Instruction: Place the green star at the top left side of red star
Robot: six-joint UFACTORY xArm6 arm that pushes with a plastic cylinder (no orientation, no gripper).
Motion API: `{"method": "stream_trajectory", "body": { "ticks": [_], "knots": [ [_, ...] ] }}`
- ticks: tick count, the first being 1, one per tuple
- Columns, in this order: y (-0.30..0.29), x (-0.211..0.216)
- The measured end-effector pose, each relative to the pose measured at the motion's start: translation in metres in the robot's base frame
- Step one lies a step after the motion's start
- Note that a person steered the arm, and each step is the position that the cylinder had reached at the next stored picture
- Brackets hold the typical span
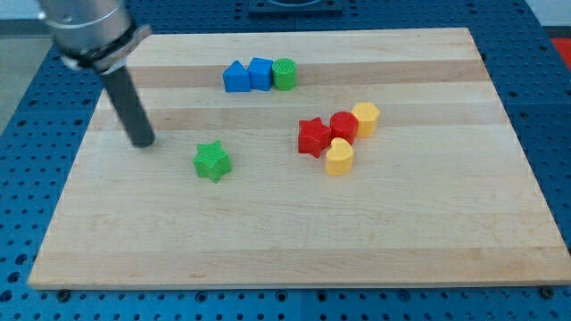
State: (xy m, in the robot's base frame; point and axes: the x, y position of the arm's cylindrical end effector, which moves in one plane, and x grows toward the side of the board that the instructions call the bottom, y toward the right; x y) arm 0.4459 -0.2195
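A pale wooden board (294,241) with a visible grain lies on a blue perforated table top (18,160), seen from above and slightly in front. The part of the board nearest the view's bottom is bare wood.

Moving up the view, a small green star-shaped block (212,161) sits left of centre, on its own. To its right, well apart from it, is a tight cluster of four blocks: a yellow heart-shaped block (339,157) nearest the view's bottom, a red star-shaped block (313,136) just above and to its left, a red round block (344,126) beside the red star on the right, and a yellow block with flat sides (366,118) at the cluster's upper right.

My tip (142,142), the lower end of a straight dark rod, rests on the board to the left of the green star and slightly above it, not touching it. The rod has no jaws; it holds nothing.

Farthest away, near the view's top, three blocks stand touching in a row: a blue house-shaped block (235,77), a blue cube-like block (260,72) and a green round block (285,73).
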Motion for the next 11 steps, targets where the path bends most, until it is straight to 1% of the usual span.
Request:
{"method": "stream_trajectory", "body": {
  "ticks": [1, 2, 3, 5, 6, 7, 8, 10, 11],
  "knots": [
    [0.001, 0.051],
    [0.037, 0.086],
    [0.063, 0.083],
    [0.070, 0.041],
    [0.090, 0.037],
    [0.128, 0.036],
    [0.139, 0.018],
    [0.145, 0.010],
    [0.163, -0.004]
  ]
}}
